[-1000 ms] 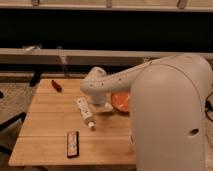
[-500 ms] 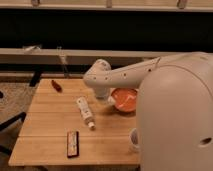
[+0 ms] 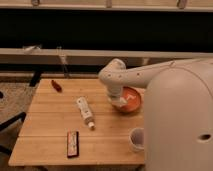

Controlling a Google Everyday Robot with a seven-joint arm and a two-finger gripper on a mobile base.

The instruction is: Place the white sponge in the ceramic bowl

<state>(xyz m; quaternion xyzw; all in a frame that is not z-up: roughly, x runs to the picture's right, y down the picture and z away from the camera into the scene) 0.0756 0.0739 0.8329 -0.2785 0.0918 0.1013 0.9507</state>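
One gripper (image 3: pixel 120 101), one ceramic bowl (image 3: pixel 132 99), one white tube (image 3: pixel 85 111), one pale cup (image 3: pixel 136 139), one red item (image 3: pixel 56 85), one dark bar (image 3: pixel 73 144).

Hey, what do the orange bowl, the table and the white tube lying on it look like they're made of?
The orange bowl looks like glazed ceramic: smooth, evenly coloured, faint sheen. The table appears to be pale wood, with plank lines along its matte top. The white tube seems to be plastic, smooth with a narrow cap, though that's a guess. The gripper sits over the bowl's left rim.
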